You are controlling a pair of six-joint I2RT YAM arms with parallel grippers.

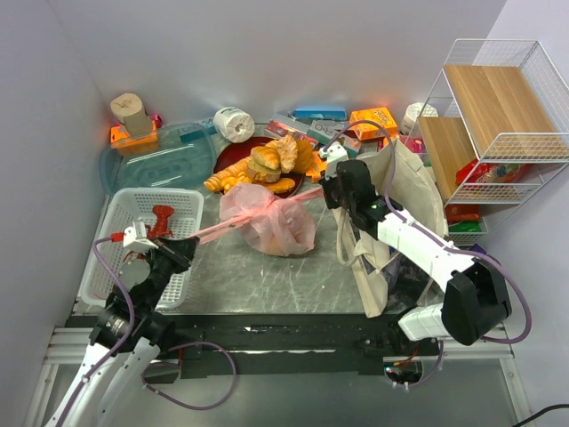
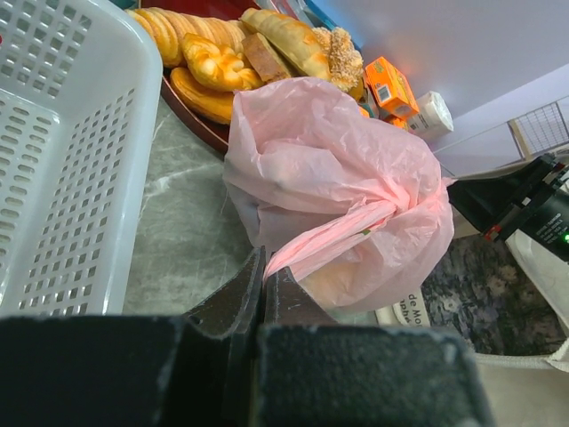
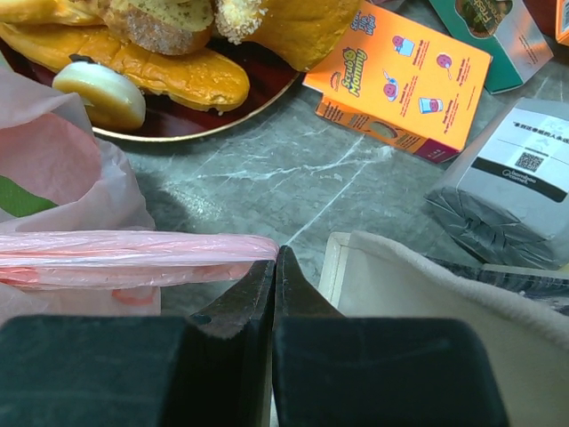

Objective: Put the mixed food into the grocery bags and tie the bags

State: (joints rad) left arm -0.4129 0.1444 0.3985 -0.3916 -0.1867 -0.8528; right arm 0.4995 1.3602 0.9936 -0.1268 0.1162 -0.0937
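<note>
The pink plastic grocery bag (image 1: pixel 267 222) sits bunched mid-table, its neck gathered into a knot (image 2: pixel 396 200). My left gripper (image 1: pixel 189 240) is shut on one handle strand (image 1: pixel 218 231), drawn taut toward the lower left. The other strand (image 3: pixel 133 253) runs to my right gripper (image 1: pixel 327 189), also shut on it, above the beige canvas tote (image 1: pixel 391 222). In the left wrist view the pink strand enters the closed jaws of the left gripper (image 2: pixel 264 262). In the right wrist view the right gripper (image 3: pixel 276 258) pinches the strand's end. Something green (image 3: pixel 18 200) shows through the plastic; the rest of the mixed food is hidden.
A white perforated basket (image 1: pixel 124 267) at the left holds a red lobster (image 1: pixel 163 218). Behind the bag is a dark red plate (image 1: pixel 233 153) of breads. Boxes (image 1: pixel 373 120), a paper roll (image 1: pixel 234 124) and a blue tray (image 1: pixel 160 160) line the back. A wire shelf (image 1: pixel 498 116) stands at the right.
</note>
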